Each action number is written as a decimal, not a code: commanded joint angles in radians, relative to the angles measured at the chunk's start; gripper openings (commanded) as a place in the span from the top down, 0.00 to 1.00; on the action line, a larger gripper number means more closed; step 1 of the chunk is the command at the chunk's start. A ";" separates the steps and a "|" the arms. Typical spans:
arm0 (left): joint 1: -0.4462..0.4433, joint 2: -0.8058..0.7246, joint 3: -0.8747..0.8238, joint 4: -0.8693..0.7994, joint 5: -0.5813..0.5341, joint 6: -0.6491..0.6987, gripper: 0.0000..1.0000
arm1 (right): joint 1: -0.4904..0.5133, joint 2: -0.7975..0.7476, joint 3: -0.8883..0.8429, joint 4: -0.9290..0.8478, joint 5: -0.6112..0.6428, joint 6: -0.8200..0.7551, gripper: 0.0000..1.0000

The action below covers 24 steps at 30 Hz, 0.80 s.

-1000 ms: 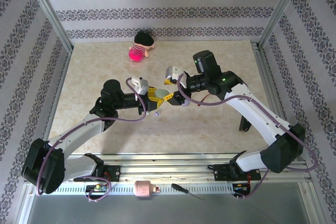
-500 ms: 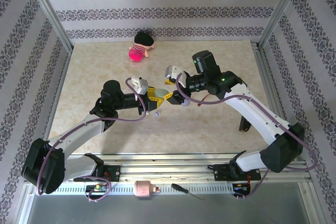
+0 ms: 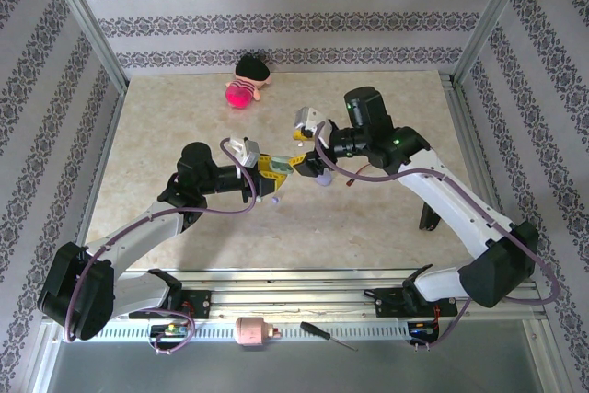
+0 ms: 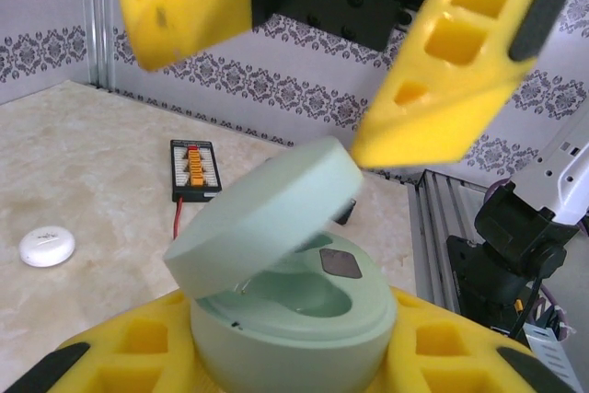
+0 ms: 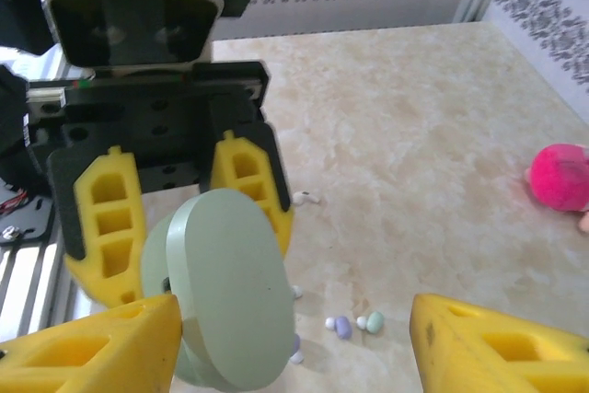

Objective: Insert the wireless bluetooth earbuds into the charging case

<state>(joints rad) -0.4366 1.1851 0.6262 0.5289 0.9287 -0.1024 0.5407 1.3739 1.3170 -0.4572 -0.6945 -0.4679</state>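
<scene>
My left gripper (image 5: pixel 175 213) is clenched on the mint case (image 4: pixel 293 319), a smooth oval shell of matte plastic with its lid (image 4: pixel 267 218) half raised. My right gripper (image 5: pixel 294 324) is released just above the case, with 1 yellow finger (image 5: pixel 101 347) close beside the lid. I think the lid should be pushed fully back, gently, because it may snap shut. The earbuds (image 5: pixel 342 325), tiny glossy beads, lie on the marbled table (image 5: pixel 414 135) below the case, not yet inside.
</scene>
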 commanded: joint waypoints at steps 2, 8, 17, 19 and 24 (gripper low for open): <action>-0.007 -0.012 -0.005 0.068 0.041 -0.008 0.70 | -0.016 -0.018 -0.015 0.071 0.052 0.027 0.33; 0.000 0.008 -0.026 0.125 0.041 -0.026 0.70 | -0.018 -0.032 -0.032 0.118 0.053 0.051 0.32; 0.006 0.008 -0.026 0.145 0.044 -0.036 0.70 | -0.025 -0.061 -0.044 0.156 0.101 0.100 0.29; 0.008 0.008 -0.029 0.149 0.040 -0.036 0.70 | -0.028 -0.071 -0.047 0.158 0.104 0.112 0.29; 0.021 0.022 -0.040 0.174 0.015 -0.022 0.70 | -0.040 -0.116 -0.073 0.208 0.072 0.217 0.25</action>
<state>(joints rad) -0.4320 1.1957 0.5983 0.6266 0.9417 -0.1215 0.5137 1.3006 1.2667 -0.3012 -0.6075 -0.3405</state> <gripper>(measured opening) 0.345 0.739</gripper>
